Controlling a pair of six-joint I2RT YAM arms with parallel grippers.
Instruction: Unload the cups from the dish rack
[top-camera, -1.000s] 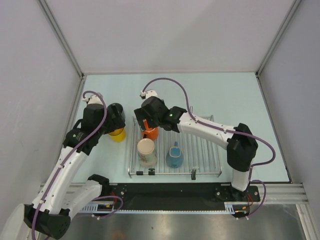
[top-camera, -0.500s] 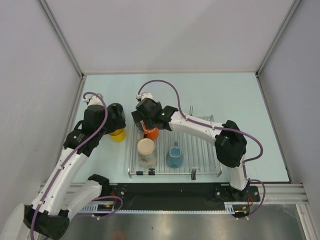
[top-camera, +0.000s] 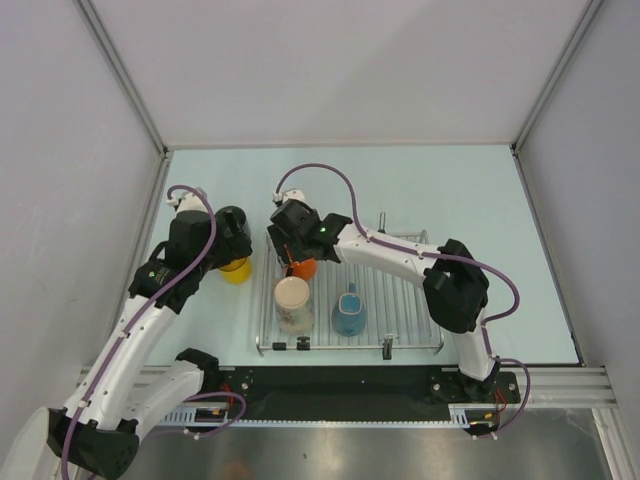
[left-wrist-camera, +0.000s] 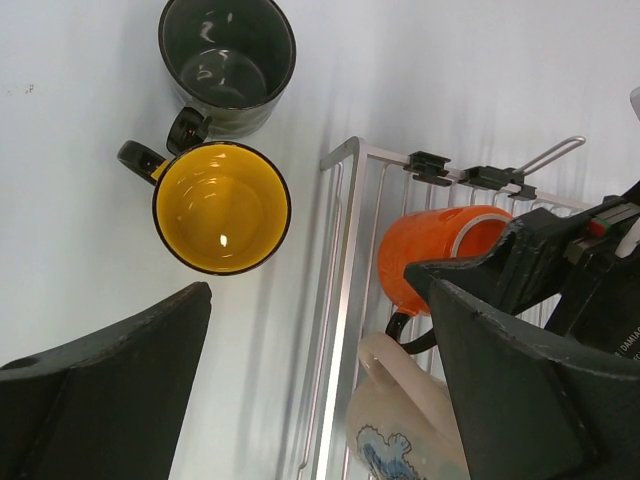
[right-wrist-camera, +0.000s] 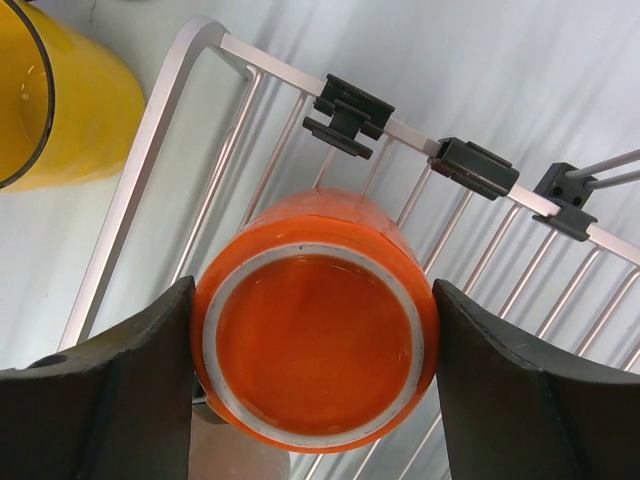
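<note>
Since the earlier frames the right arm has swung its elbow leftward and brought the right gripper (right-wrist-camera: 312, 290) lower over the orange mug (top-camera: 303, 267), while the left arm has hardly shifted. That gripper is spread wide with the mug between its fingers (right-wrist-camera: 110, 400), which sit right against the mug's sides; whether they press it cannot be told. The mug is at the rack's far left corner, its pale-ringed base turned to the right wrist camera. On the rack (top-camera: 410, 300), a flat grid of thin silver bars with black clips (right-wrist-camera: 345, 115) on its far rail, the cream mug (top-camera: 293, 303) lies just near of the orange one and the blue mug (top-camera: 349, 312) lies to the cream one's right. The left gripper (left-wrist-camera: 320, 290) hangs wide open and holds nothing, above the yellow mug (left-wrist-camera: 220, 208) and the dark mug (left-wrist-camera: 228, 60). Both stand upright on the table (top-camera: 450, 180) just left of the rack, the dark one farther from the arms and their handles close together. The table is a smooth, pale blue-green sheet that shows soft reflections. Plain pale grey walls (top-camera: 350, 70) close it in on three sides, joined by slim metal struts, and a black rail (top-camera: 340, 380) runs along the near edge under the arm bases.
</note>
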